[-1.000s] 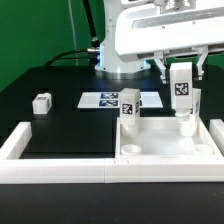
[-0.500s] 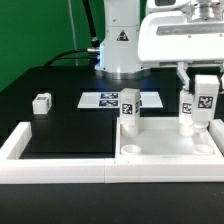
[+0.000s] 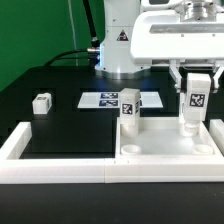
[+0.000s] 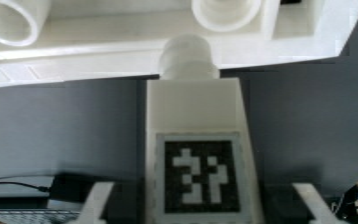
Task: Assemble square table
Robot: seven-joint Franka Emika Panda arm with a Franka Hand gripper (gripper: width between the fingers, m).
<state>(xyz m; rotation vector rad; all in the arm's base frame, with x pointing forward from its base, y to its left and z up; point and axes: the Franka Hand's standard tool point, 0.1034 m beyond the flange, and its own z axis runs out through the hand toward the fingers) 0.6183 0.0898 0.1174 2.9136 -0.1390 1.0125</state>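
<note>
Square table top [image 3: 165, 152] flat on the black table [image 3: 60, 125], rim up. Low in the exterior view, toward its right. Front edge just behind the white border rail [image 3: 60, 168] running along the near side. Round sockets [image 4: 229, 12] at the corners, two of them plain in the wrist view.

Standing leg [image 3: 129, 108] upright in the far corner of the top, on the exterior view's left, tag turned to the camera.

Held leg [image 3: 194, 110] tilted in the air, in front of another leg standing in the far corner on the exterior view's right, tag also to the front. Lower end still in the air above the top, not in a socket.

Gripper [image 3: 195, 88] clamped on the held leg from above, jaws partway closed, one on each side of the block's upper part. In the wrist view, fingers [image 4: 101, 200] pressed against both flanks of the tagged face. Rounded end of the leg seen there against the white of the top, beside one socket.

Loose leg [image 3: 41, 102] alone on the black table, well apart from the top, toward the exterior view's left. Touched by nothing.

Marker board [image 3: 105, 100] flat on the table farther back, behind the standing leg.

Arm base [image 3: 118, 45] behind the board, white with a warning sticker. Green backdrop [image 3: 30, 40] on the exterior view's left.
</note>
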